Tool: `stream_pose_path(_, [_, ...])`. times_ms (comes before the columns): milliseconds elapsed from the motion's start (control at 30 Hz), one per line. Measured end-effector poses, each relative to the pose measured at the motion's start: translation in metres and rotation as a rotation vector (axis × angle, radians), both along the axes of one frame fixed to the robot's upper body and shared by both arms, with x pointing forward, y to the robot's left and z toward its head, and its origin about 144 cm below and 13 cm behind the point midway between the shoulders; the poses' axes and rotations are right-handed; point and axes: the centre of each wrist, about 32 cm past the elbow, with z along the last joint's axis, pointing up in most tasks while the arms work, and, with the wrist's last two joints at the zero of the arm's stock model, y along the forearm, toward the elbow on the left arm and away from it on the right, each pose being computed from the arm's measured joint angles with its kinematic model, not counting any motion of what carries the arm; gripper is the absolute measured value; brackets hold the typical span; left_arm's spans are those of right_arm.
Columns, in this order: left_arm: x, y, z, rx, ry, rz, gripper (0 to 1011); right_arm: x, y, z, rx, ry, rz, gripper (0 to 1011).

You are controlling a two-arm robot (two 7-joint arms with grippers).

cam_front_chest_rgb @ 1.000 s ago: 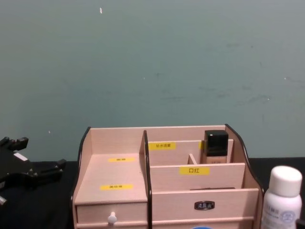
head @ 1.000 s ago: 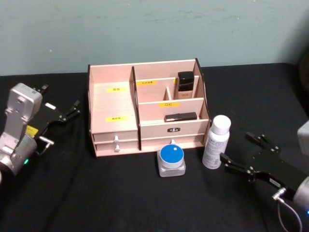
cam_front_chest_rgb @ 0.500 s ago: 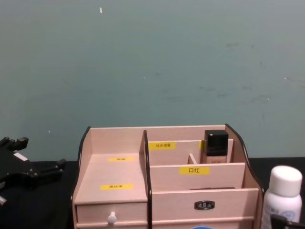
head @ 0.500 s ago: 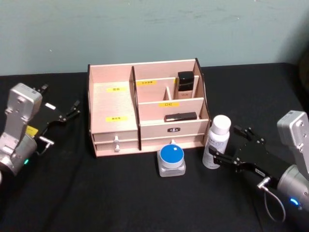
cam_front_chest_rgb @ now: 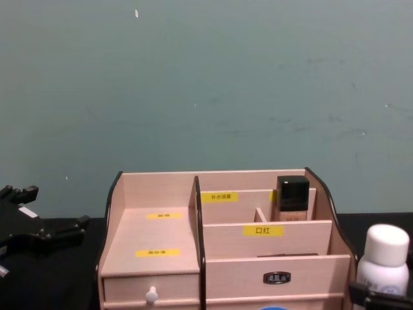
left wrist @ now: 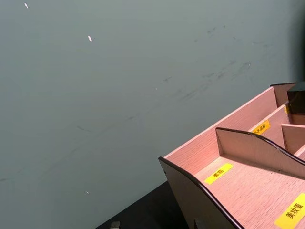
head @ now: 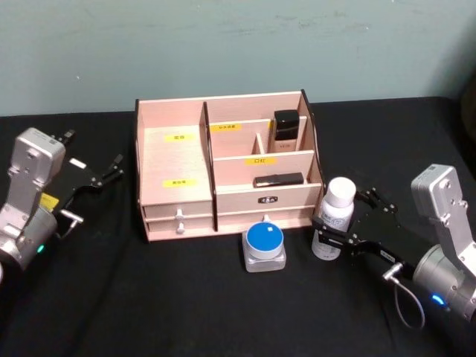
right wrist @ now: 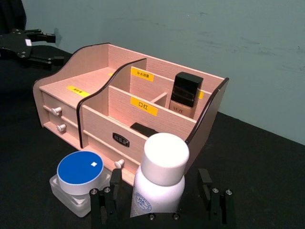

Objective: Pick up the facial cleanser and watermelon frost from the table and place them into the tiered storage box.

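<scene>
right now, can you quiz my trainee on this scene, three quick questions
1. True or false: the right end effector is open, with one finger on either side of the white bottle.
2. What sits on the table in front of the tiered storage box? A) blue-lidded jar B) red cup C) spoon
3. Which compartment holds the dark-capped bottle?
Key: 1 true; 2 A; 3 the back right one.
</scene>
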Motion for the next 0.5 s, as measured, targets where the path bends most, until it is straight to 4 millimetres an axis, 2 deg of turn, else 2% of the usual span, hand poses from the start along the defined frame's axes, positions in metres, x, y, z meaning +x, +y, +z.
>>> stream_pose_path(500, [0.0000, 0.0000, 0.0000, 0.000, 0.000, 0.000, 1010, 0.0031, 0.0006, -0.0015, -0.003, 0.005, -0.013, 1002])
